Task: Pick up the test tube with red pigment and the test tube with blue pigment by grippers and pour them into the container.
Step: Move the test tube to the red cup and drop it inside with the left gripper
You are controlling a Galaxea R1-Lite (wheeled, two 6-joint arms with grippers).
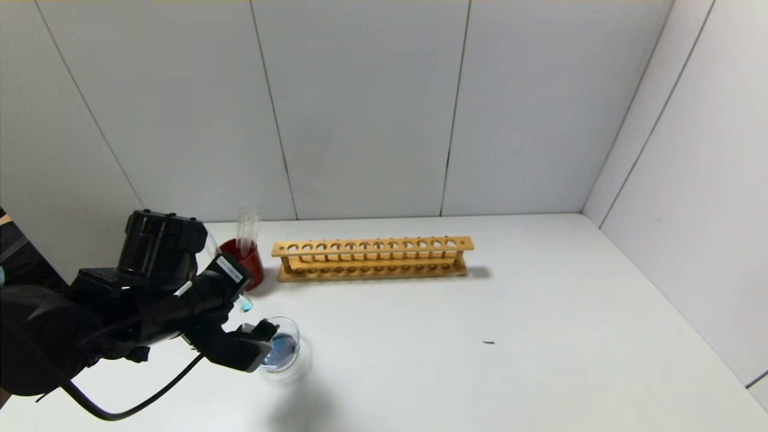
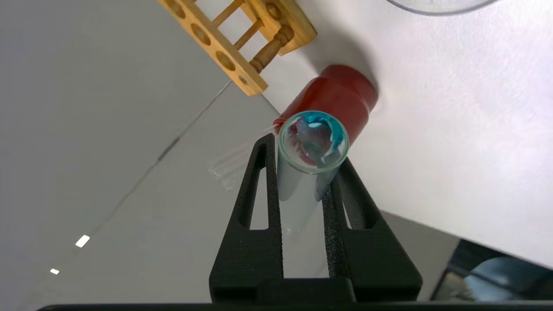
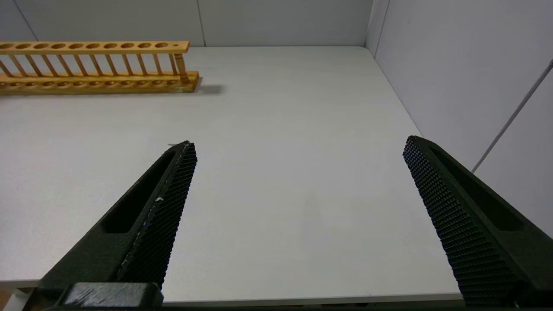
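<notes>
Lower left of the head frame, the left tool (image 1: 240,312) clamps the teal-liquid clear glass tube (image 1: 245,304), tipped for pouring over the small clear glass dish (image 1: 282,351); the right tool (image 3: 298,194) gapes wide, idle.

Head camera high above table (image 1: 540,300); wrist cameras close (wooden rack (image 1: 372,258) shared)

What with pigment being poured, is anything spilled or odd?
No spill: left gripper holds the blue-pigment tube tilted near the glass dish holding blue liquid. Only a dark speck on the table stands out. Right gripper parked, open.
</notes>
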